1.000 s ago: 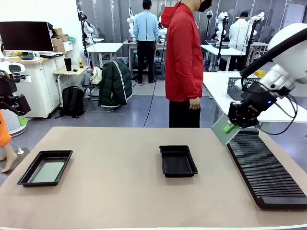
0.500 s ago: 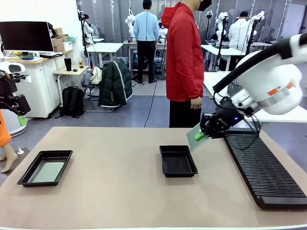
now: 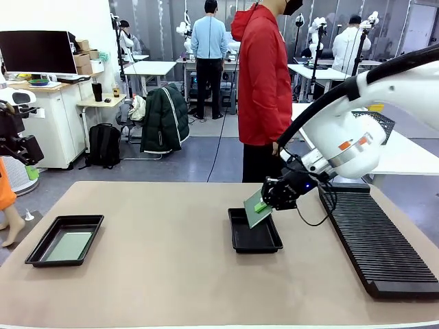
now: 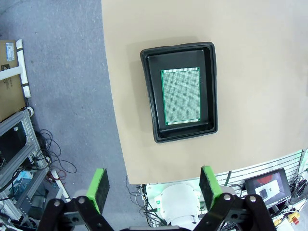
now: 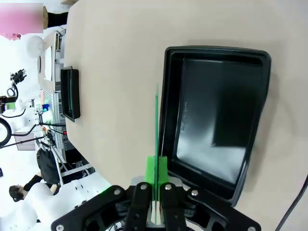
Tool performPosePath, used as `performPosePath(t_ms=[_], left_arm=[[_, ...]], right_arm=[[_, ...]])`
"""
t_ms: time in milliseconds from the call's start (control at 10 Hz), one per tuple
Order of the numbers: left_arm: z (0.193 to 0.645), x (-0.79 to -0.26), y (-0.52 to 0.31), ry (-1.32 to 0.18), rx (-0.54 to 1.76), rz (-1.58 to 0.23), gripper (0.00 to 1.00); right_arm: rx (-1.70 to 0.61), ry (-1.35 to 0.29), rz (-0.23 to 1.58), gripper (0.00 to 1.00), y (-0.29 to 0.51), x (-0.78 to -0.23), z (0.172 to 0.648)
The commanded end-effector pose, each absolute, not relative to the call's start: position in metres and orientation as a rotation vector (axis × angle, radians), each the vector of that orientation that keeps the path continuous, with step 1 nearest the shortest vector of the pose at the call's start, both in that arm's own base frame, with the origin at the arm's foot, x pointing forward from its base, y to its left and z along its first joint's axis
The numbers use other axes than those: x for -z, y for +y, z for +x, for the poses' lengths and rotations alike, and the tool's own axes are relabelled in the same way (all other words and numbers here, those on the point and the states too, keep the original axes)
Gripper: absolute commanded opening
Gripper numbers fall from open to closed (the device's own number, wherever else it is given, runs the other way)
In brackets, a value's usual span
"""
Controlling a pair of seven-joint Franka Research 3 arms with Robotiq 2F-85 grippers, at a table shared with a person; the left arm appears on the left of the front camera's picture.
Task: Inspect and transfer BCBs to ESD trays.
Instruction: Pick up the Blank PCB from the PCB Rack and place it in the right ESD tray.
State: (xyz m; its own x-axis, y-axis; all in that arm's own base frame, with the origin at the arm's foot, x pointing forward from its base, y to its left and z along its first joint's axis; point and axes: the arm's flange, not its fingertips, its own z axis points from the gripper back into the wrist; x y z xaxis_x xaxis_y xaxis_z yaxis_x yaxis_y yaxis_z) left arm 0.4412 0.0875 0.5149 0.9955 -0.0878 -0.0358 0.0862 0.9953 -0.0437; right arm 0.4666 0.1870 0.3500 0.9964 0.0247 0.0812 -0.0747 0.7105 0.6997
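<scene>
Nearest the robot, at the left of the tan table (image 3: 158, 274), a shallow black rectangular plastic tray (image 3: 65, 240) is seen with a thin green rectangular circuit board (image 4: 181, 96) lying flat on its floor; in the left wrist view the left gripper (image 4: 153, 185) is held high above this tray with its green-padded jaws spread wide and nothing between them. Along the right edge of the table a long black ribbed rack (image 3: 381, 243) is laid. Near the middle of the table a second identical black tray (image 3: 254, 230) is placed, its floor bare. Just above its far right corner the right gripper (image 3: 263, 205) is positioned, its jaws clamped on the edge of a second green circuit board (image 3: 256, 208), which is held tilted, its lower edge over the tray rim. In the right wrist view this board (image 5: 157, 125) is seen edge-on beside the tray's wall. Beyond the far edge of the table a person in a red jacket (image 3: 263, 82) is standing.
</scene>
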Motion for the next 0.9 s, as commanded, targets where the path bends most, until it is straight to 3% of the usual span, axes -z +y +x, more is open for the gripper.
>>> performPosePath(t_ms=[0,800], left_arm=[[0.440,-0.514,0.087,0.033,0.087,-0.042,1.00],[0.440,-0.514,0.087,0.033,0.087,-0.042,1.00]], right_arm=[[-0.049,-0.092,0.794,0.03,0.199,-0.334,0.480],[0.027,-0.054,0.753,0.03,0.209,-0.295,0.492]])
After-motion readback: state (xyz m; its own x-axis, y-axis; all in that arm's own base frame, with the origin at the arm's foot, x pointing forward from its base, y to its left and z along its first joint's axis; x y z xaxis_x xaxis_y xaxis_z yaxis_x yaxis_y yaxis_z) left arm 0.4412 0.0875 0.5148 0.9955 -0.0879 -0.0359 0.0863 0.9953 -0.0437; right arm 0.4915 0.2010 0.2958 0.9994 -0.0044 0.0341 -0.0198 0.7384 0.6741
